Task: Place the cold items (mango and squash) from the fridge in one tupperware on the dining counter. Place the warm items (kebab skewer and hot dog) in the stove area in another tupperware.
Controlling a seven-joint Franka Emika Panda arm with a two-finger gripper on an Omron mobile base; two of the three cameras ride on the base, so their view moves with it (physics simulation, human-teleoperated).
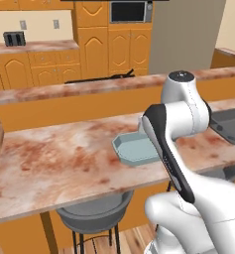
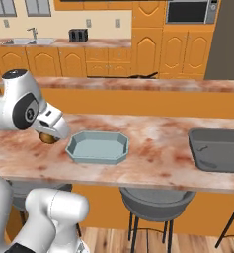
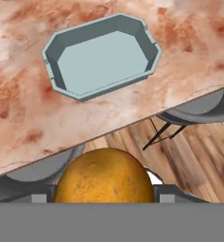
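My gripper [image 2: 49,136] is shut on a round orange-yellow mango [image 3: 104,176], which fills the bottom of the hand view between the fingertips. In the right base view the mango [image 2: 48,139] hangs just above the left part of the dining counter [image 2: 153,148]. The pale blue tupperware [image 2: 97,147] lies empty on the counter a short way to the right of the mango. It is also seen as the tray [image 1: 136,149] in the left base view and as the tray [image 3: 101,56] ahead of the hand. The dark grey tupperware [image 2: 219,148] lies empty at the counter's right end.
The raised back ledge [image 2: 138,84] runs behind the counter top. Grey stools [image 2: 155,200] stand under the near edge, above a wooden floor [image 3: 193,156]. Orange cabinets, a toaster [image 2: 78,35] and a microwave [image 2: 187,11] line the far wall.
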